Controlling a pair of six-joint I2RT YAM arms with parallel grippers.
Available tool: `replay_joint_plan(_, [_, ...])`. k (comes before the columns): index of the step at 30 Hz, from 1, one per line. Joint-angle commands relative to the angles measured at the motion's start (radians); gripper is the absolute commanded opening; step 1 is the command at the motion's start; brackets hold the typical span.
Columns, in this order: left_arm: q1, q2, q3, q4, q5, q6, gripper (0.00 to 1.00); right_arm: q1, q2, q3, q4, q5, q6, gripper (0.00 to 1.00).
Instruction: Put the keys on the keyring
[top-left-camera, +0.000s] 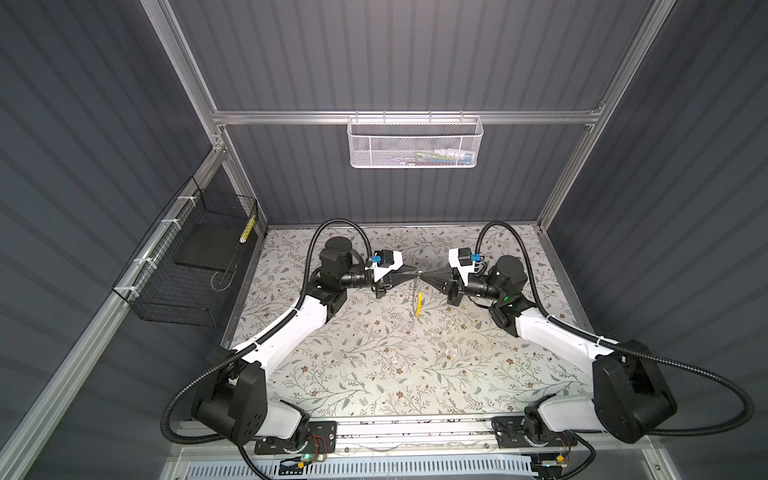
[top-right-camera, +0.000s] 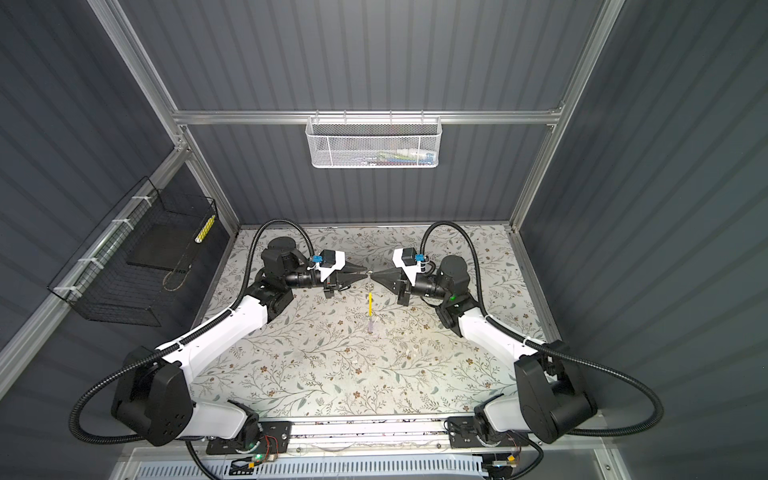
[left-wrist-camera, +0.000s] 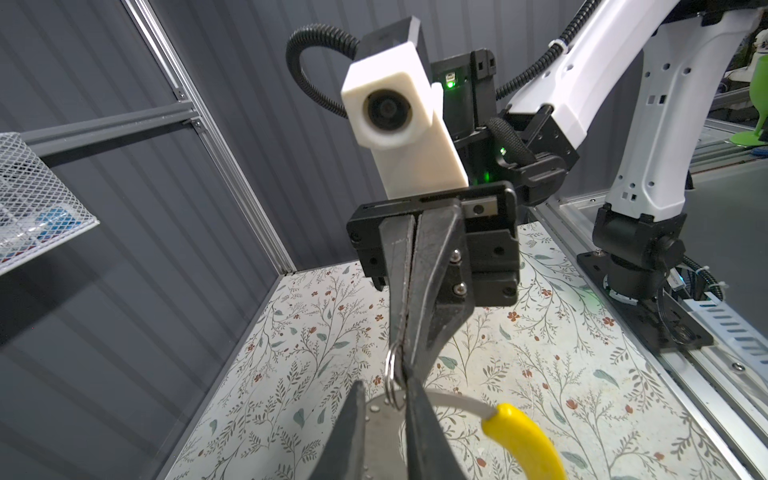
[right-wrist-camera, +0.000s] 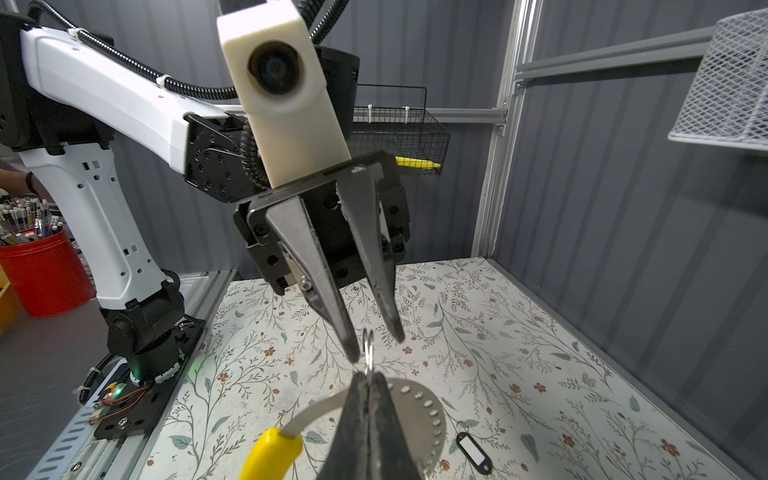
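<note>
Right gripper pinches keyring top, hoop hanging toward 6 o'clock; left gripper, fingers spread, straddles it from 9 o'clock.

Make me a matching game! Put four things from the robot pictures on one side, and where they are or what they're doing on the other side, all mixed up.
Things:
1. right tool
2. left tool
3. black-rimmed tag
4. white mesh basket

Place or state:
A. hangs from the rail on the back wall
B. open, tips on either side of the small metal ring
C. shut on the small metal ring
D. lies on the flowery table

Pairs: 1-C, 2-B, 3-D, 4-A
</note>
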Motion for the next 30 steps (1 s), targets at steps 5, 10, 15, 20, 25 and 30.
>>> replay_joint_plan(5, [-0.006, 0.019, 0.033, 0.04, 0.038, -0.037, 0.16, -0.002, -0.012, -0.003, 0.009, 0.015, -0.007, 0.0])
replay_joint_plan(10, [-0.011, 0.03, 0.045, 0.021, 0.038, -0.028, 0.13, -0.002, -0.011, 0.004, 0.009, 0.018, -0.004, 0.0])
replay_joint_plan(15, [-0.021, 0.041, 0.074, -0.066, 0.03, 0.037, 0.09, -0.002, -0.005, 0.013, 0.01, 0.017, 0.002, 0.0])
replay_joint_plan(20, [-0.021, 0.051, 0.088, -0.064, 0.032, 0.05, 0.0, -0.001, -0.011, 0.016, -0.007, 0.028, -0.002, 0.0])
replay_joint_plan(25, [-0.022, 0.058, 0.141, -0.167, 0.019, 0.108, 0.0, -0.004, -0.048, 0.018, -0.138, 0.129, -0.057, 0.25])
replay_joint_plan(30, [-0.023, 0.069, 0.258, -0.456, -0.058, 0.281, 0.0, -0.006, -0.158, 0.033, -0.417, 0.369, -0.252, 0.41])
